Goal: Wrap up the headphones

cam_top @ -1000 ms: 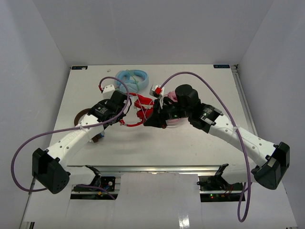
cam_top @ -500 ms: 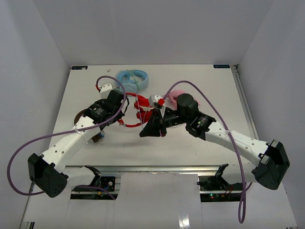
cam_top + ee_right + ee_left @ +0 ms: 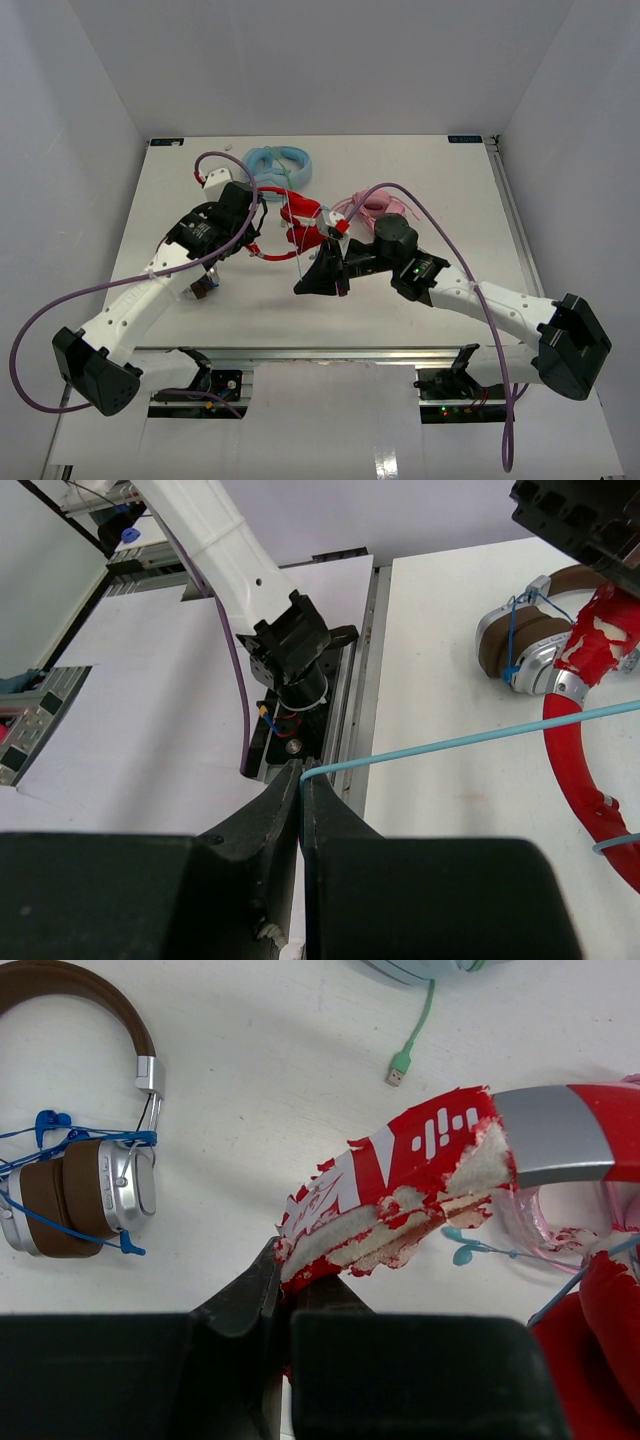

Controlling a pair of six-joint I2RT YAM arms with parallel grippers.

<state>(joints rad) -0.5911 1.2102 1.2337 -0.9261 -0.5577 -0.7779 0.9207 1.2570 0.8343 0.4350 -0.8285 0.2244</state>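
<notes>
The red headphones (image 3: 303,236) are held up over the table's middle, between the two arms. In the left wrist view their worn red headband (image 3: 420,1155) with peeling padding runs to the right. My left gripper (image 3: 250,238) is shut on the headband's middle (image 3: 285,1272). My right gripper (image 3: 306,284) is shut on the thin pale-blue cable (image 3: 480,738), which runs taut from the jaws (image 3: 303,770) back to the red headphones (image 3: 575,750). The cable shows faintly in the top view (image 3: 297,255).
Brown headphones (image 3: 80,1185) with a blue cord lie left of the red ones, partly under my left arm (image 3: 172,243). Light-blue headphones (image 3: 280,160) lie at the back, their green plug (image 3: 400,1061) close by. Pink headphones (image 3: 372,207) lie right of the red ones.
My right gripper has moved toward the near edge and slightly left, drawing the cable out and uncovering the pink headphones. My left gripper stays on the headband and has shifted slightly back.
</notes>
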